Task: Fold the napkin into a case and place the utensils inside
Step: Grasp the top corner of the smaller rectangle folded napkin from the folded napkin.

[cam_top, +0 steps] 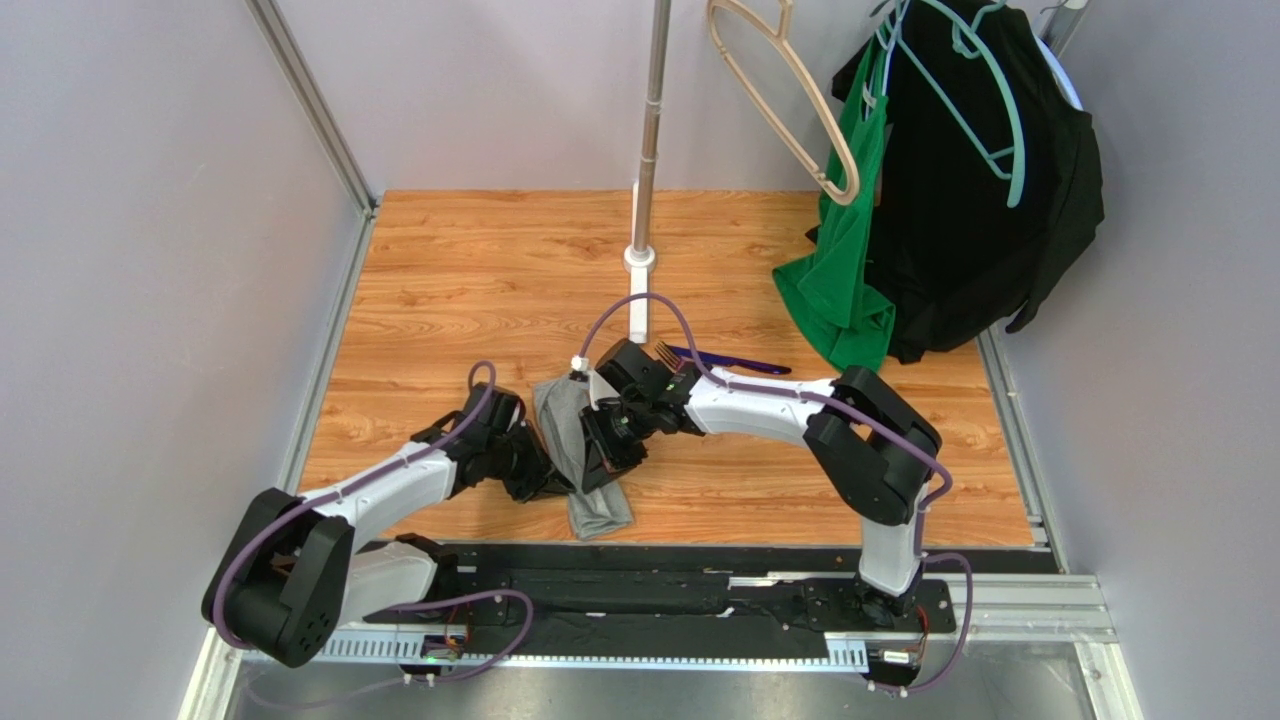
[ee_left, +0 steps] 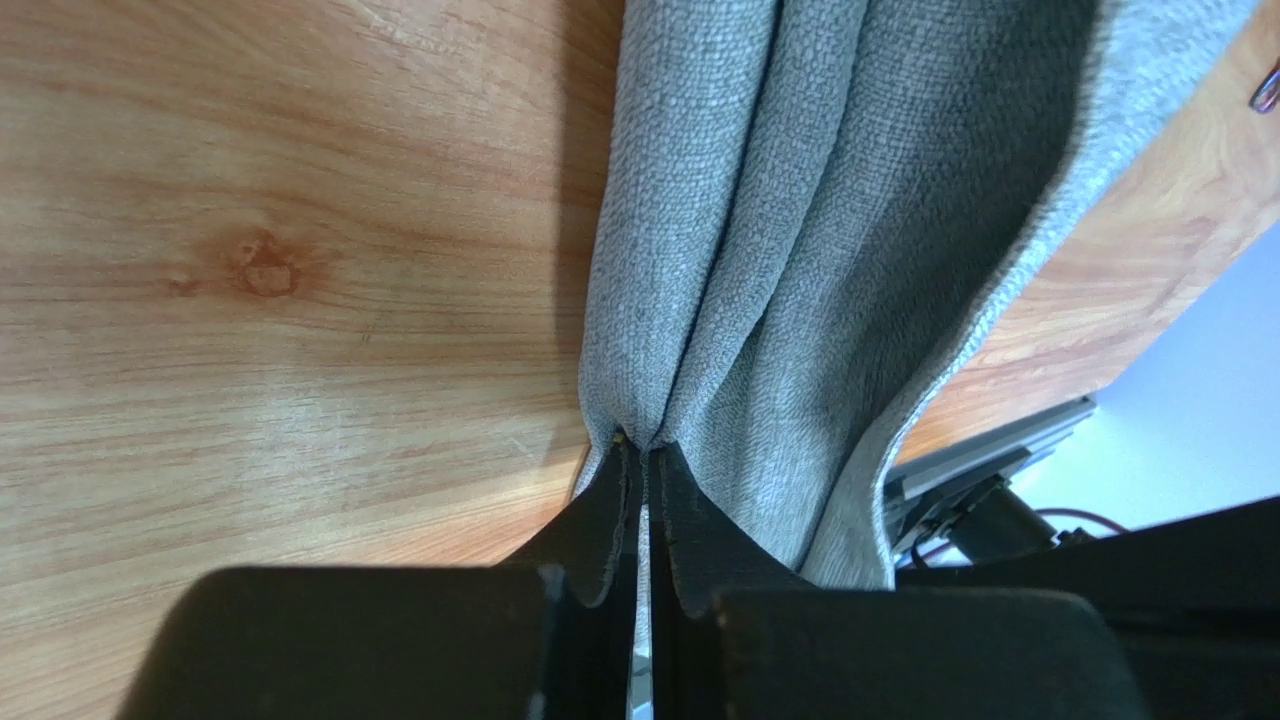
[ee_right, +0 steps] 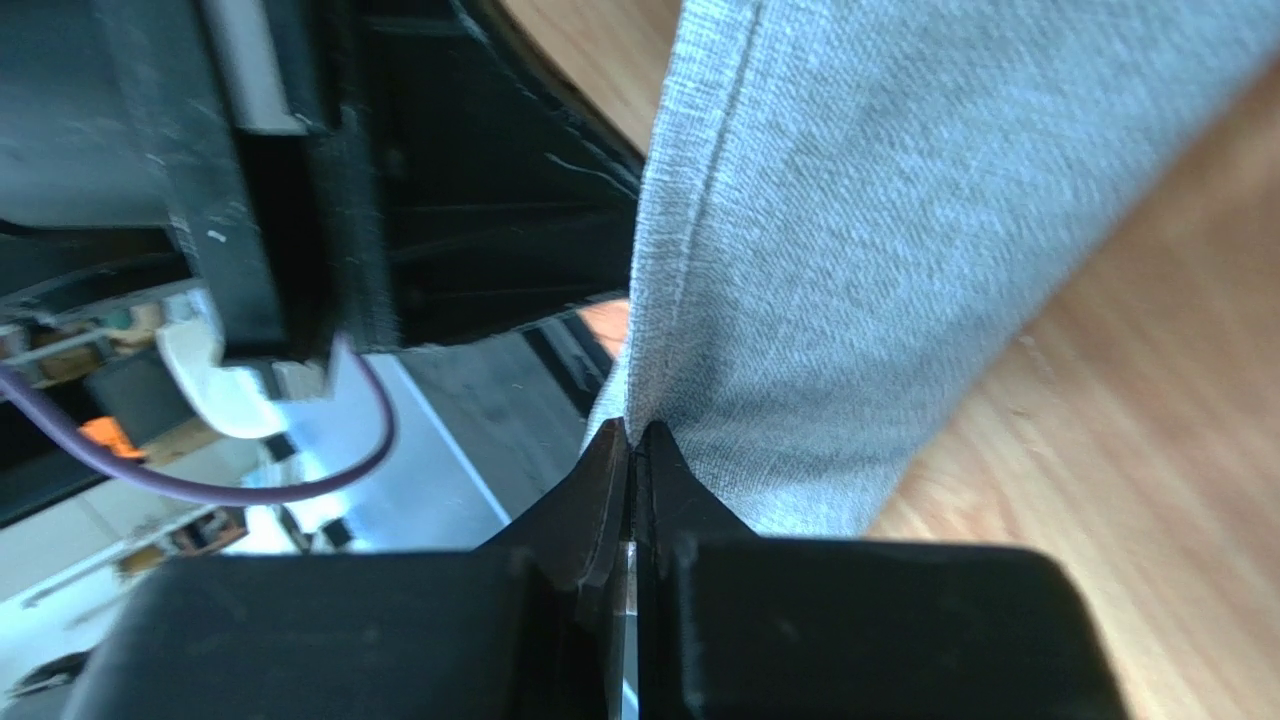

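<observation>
The grey napkin [cam_top: 589, 488] lay as a narrow layered strip on the tabletop [cam_top: 451, 285], near its front edge and between the two arms. The left jaws were closed on a bunch of its folds, and the right jaws were closed on its hemmed edge. To fold it well, both arms should probably lift together and keep the layers aligned. The utensils [cam_top: 736, 362] lay just behind the right wrist and the pole [cam_top: 649, 135] stood further back. The left side offered more room.

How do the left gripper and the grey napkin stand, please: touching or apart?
Touching. The left wrist view shows the left gripper shut on a bunched edge of the napkin, cloth pinched between its tips.
</observation>
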Robot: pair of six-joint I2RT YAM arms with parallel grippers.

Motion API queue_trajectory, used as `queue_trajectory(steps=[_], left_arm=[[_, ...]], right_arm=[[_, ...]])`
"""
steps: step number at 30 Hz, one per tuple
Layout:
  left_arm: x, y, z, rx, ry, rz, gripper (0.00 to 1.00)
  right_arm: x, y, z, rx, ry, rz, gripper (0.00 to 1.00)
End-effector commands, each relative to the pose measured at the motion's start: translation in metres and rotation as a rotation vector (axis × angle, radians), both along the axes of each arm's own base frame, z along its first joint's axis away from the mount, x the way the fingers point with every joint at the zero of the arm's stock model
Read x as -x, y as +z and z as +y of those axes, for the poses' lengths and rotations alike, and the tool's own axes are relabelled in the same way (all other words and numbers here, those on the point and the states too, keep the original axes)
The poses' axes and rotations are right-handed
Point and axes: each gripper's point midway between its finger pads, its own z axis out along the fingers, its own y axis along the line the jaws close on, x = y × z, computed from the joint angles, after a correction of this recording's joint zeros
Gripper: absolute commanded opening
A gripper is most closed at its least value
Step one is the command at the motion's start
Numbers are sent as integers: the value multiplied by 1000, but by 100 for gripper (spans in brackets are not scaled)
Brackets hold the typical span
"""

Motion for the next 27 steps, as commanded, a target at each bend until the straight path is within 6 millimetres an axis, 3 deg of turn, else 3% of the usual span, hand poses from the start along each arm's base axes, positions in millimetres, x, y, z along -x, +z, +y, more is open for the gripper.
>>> queue_trajectory(steps=[1, 8, 15, 19, 22, 25, 27], left_arm=[[-5, 6, -5, 18, -3, -39, 0], [-4, 10, -3, 25, 16, -59, 0], [1, 8, -2, 21, 14, -48, 0], [6, 13, 6, -22, 10, -49, 13], [4, 29, 13, -55, 7, -93, 21], [-11, 51, 21, -88, 27, -180, 29], [-21, 66, 22, -79, 33, -214, 27]], right_arm=[[8, 16, 24, -95, -22, 73, 0], [10, -3, 27, -80, -62, 124, 0], [6, -37, 22, -36, -58, 104, 0], [6, -51, 14, -29, -59, 110, 0], [4, -58, 6, -17, -55, 107, 0], [6, -62, 2, -8, -44, 102, 0], [7, -62, 2, -13, -40, 102, 0]])
